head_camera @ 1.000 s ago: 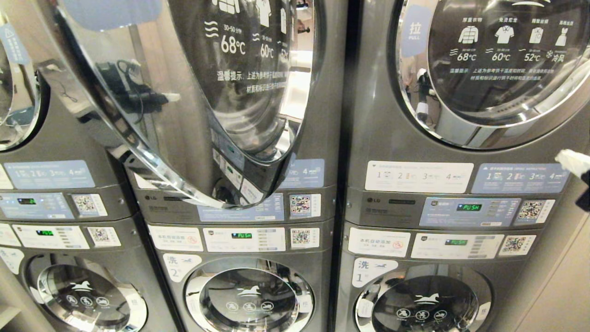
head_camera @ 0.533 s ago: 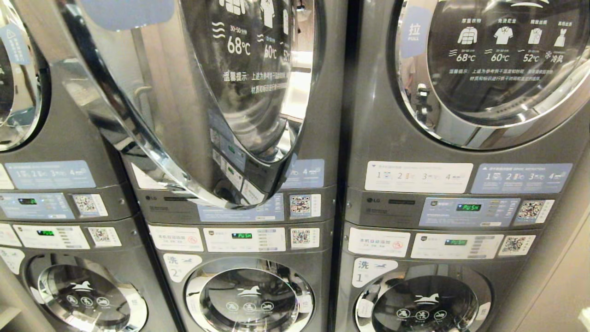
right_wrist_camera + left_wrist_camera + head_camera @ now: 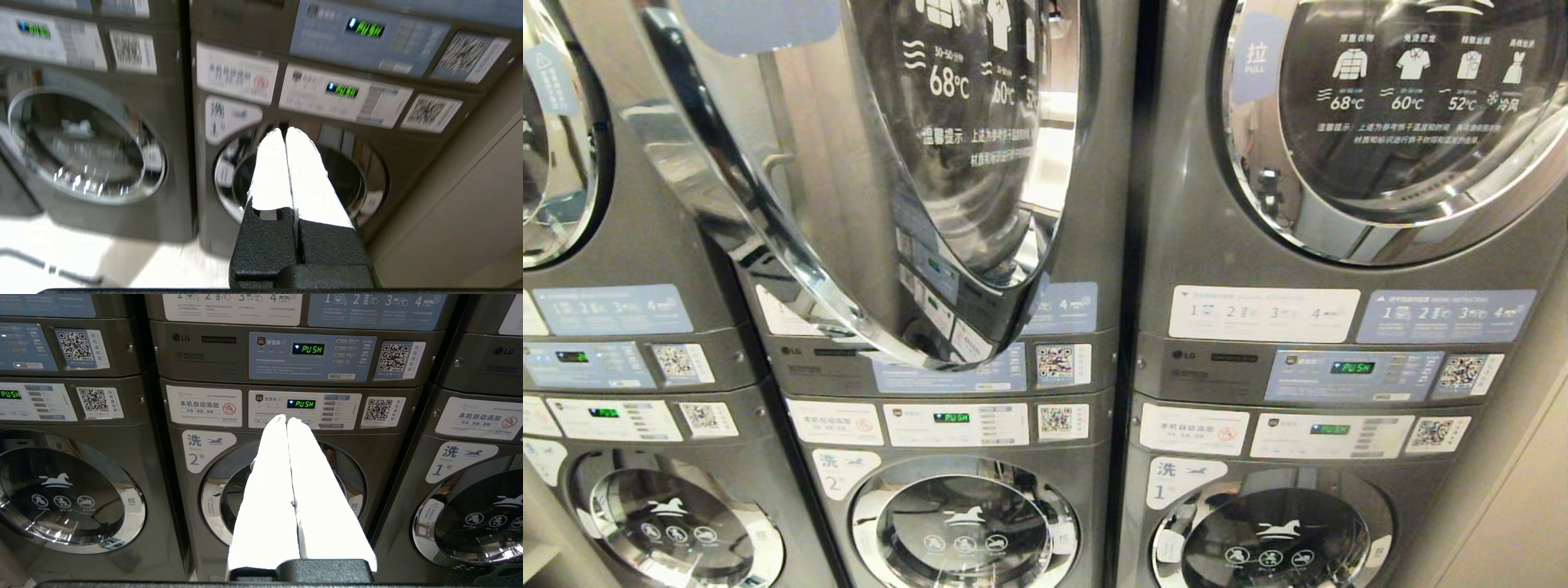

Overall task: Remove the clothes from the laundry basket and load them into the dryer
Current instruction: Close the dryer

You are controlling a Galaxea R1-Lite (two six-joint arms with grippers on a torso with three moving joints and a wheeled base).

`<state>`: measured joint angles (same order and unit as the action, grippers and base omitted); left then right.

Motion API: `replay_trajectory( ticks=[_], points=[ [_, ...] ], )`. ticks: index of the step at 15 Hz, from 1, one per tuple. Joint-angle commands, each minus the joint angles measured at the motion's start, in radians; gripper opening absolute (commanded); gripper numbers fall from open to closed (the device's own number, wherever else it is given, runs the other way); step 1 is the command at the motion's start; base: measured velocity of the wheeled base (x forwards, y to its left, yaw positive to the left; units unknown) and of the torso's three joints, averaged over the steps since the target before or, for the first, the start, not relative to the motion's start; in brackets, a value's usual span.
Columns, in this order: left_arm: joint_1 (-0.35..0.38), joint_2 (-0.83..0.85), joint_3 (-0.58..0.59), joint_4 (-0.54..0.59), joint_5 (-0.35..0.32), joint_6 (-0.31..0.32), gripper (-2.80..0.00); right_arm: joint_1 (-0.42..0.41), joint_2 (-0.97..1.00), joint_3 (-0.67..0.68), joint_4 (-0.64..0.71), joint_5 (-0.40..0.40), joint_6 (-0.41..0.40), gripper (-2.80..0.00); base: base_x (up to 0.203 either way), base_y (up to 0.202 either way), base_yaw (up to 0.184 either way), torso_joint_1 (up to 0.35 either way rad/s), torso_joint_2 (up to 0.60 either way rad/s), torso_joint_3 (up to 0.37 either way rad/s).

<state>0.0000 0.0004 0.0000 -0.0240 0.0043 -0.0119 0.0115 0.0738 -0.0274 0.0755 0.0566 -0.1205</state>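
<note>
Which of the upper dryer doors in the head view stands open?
The middle dryer door, swung outward over its control panel; the right dryer door sits flush and shut.

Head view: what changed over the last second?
The right hand, seen at the right edge a second ago, has dropped out of the head view; it now points at the lower right washer, shut and empty. The open dryer door has shifted slightly. The left hand is shut and empty, facing the number 2 washer. The machines stand as before.
</note>
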Motion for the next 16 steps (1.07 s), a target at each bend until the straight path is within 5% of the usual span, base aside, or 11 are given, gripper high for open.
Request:
replay_trajectory(
  ticks=[1,12,14,16],
  points=[
    [0.0,-0.002,0.002,-0.001,0.0,0.0,-2.8,-0.008,-0.075,0.001,0.0,-0.002,0.022,-2.8,0.0,0.0,0.0,0.0,0.0,0.0],
    [0.0,-0.002,0.0,-0.002,-0.011,0.038,-2.8,-0.008,-0.075,-0.002,0.0,-0.029,0.081,-2.8,0.0,0.0,0.0,0.0,0.0,0.0],
    [0.0,0.009,-0.076,-0.011,-0.088,0.063,-2.8,-0.008,-0.074,-0.002,0.0,-0.029,0.079,-2.8,0.0,0.0,0.0,0.0,0.0,0.0],
    [-0.002,0.098,-0.28,-0.002,-0.269,0.059,-2.8,-0.01,-0.075,-0.002,0.001,-0.026,0.067,-2.8,0.0,0.0,0.0,0.0,0.0,0.0]
  ],
)
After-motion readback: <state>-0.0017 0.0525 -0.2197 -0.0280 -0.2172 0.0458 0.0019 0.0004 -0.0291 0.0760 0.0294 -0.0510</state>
